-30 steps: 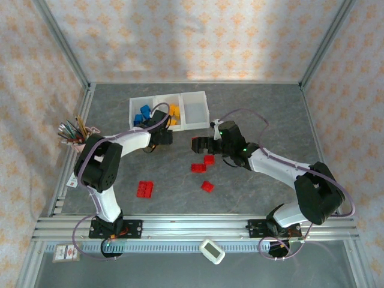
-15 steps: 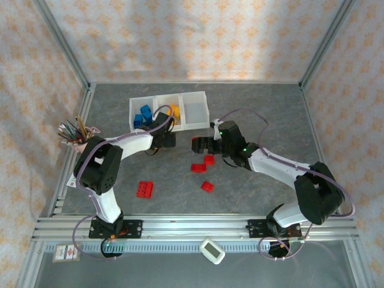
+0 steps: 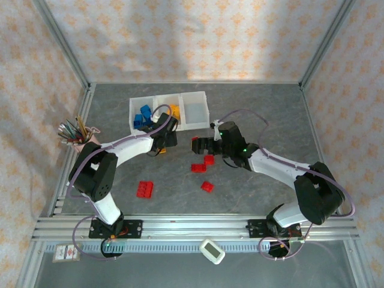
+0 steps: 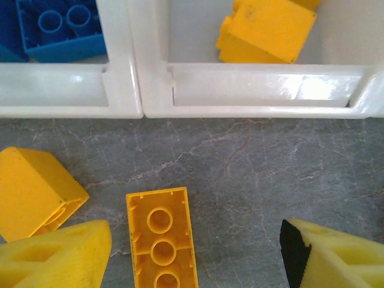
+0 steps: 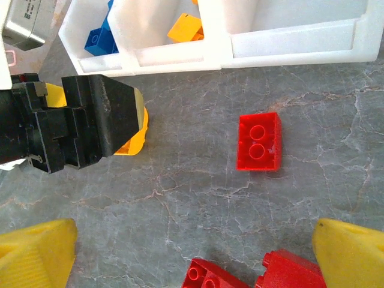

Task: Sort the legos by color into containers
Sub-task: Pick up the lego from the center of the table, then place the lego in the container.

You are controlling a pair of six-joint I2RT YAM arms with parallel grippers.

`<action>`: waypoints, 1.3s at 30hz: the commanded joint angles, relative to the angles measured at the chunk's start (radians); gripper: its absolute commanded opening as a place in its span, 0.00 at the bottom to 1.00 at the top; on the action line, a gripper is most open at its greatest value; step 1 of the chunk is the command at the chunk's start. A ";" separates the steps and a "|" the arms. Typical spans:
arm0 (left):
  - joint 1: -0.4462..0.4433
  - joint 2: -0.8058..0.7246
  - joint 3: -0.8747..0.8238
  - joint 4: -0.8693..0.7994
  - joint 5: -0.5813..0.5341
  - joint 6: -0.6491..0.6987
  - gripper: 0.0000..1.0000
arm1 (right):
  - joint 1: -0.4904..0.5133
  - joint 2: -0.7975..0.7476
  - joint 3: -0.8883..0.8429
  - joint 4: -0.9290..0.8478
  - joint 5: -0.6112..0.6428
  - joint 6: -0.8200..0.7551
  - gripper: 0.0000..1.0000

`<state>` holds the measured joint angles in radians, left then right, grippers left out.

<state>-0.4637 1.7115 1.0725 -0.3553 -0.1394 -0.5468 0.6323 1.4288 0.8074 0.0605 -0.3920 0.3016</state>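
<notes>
Since a second ago the left arm has lifted its gripper slightly, its wrist carried a little right along the front of the tray; the right arm has kept its place.

At far left a pink cup of pencils (image 3: 77,133) stands by the frame rail. A red double brick (image 3: 144,189) lies alone on the grey table (image 3: 258,114), well short of everything else.

The left gripper (image 4: 195,255) hangs just in front of the containers (image 3: 170,111), its foam fingers (image 4: 60,255) spread apart and holding nothing. A long yellow brick (image 4: 161,237) lies on the table between them, hollow side up, nearer the left finger. Just beside it, a square yellow brick (image 4: 33,192) rests tilted on its side.

The containers are three translucent white bins in a row. Blue legos (image 3: 143,115) sit in the left bin and yellow-orange legos (image 3: 174,111) in the middle one. The bin wall (image 4: 240,90) stands between the loose yellow bricks and a yellow brick (image 4: 267,30) already inside.

Right of centre, the right gripper (image 5: 192,240) is spread wide and empty, pointing at the tray. One red brick (image 5: 259,142) lies ahead of it, short of the white wall. Two more red bricks (image 5: 210,277) lie close together between its fingers, and another red brick (image 3: 207,186) lies nearer the arm bases.
</notes>
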 commanded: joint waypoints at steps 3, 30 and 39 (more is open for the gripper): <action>0.006 0.032 -0.055 0.022 0.011 -0.099 0.78 | 0.003 -0.024 -0.010 0.004 0.021 -0.020 1.00; -0.007 -0.091 -0.002 0.013 -0.008 -0.065 0.38 | -0.035 -0.031 0.046 0.004 -0.028 -0.018 1.00; 0.041 0.113 0.314 -0.034 -0.075 0.026 0.38 | -0.065 0.009 0.102 0.042 0.043 0.029 1.00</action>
<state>-0.4519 1.7348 1.3003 -0.3405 -0.1577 -0.5663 0.5774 1.4281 0.8753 0.0685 -0.3935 0.3073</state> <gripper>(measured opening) 0.380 0.997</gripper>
